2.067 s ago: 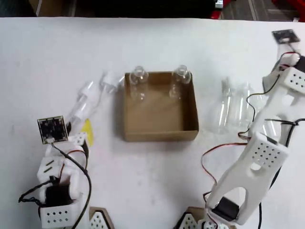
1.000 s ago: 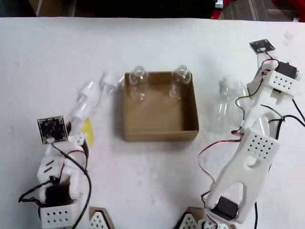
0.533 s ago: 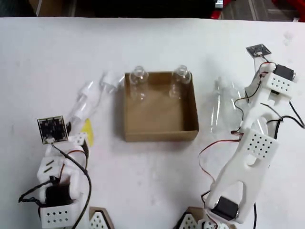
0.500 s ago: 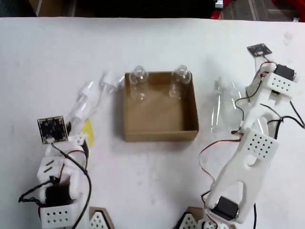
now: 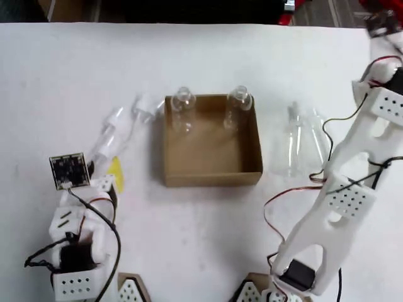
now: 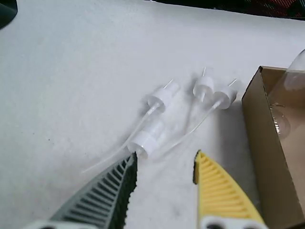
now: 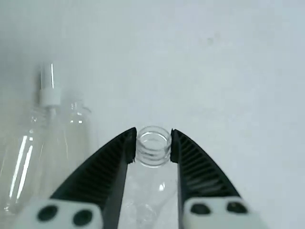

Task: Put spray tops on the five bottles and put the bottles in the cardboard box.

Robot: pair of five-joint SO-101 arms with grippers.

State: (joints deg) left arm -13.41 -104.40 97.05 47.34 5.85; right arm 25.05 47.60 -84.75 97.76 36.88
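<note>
The cardboard box [image 5: 213, 165] sits mid-table with two clear bottles [image 5: 182, 104] [image 5: 238, 102] at its far wall. Right of it are two more clear bottles: one with a white spray top [image 5: 292, 135] [image 7: 46, 102] and one with a bare neck [image 5: 315, 135] [image 7: 76, 114]. My right gripper [image 7: 152, 135] is shut on the threaded neck of a fifth clear bottle [image 7: 153, 145], held over the table. Several loose spray tops [image 6: 159, 95] [image 5: 118, 119] lie left of the box. My left gripper [image 6: 165, 160] is open just short of the nearest spray top [image 6: 145, 140].
The right arm [image 5: 343, 195] stretches along the table's right side toward the far right corner. The box corner [image 6: 267, 119] is close beside the left gripper's yellow finger [image 6: 214, 191]. Bare white table lies in front of and behind the box.
The right arm closed in on the bottles right of the box, then swung toward the far right corner with one bottle; two stay there, slightly shifted. The left arm kept still.
</note>
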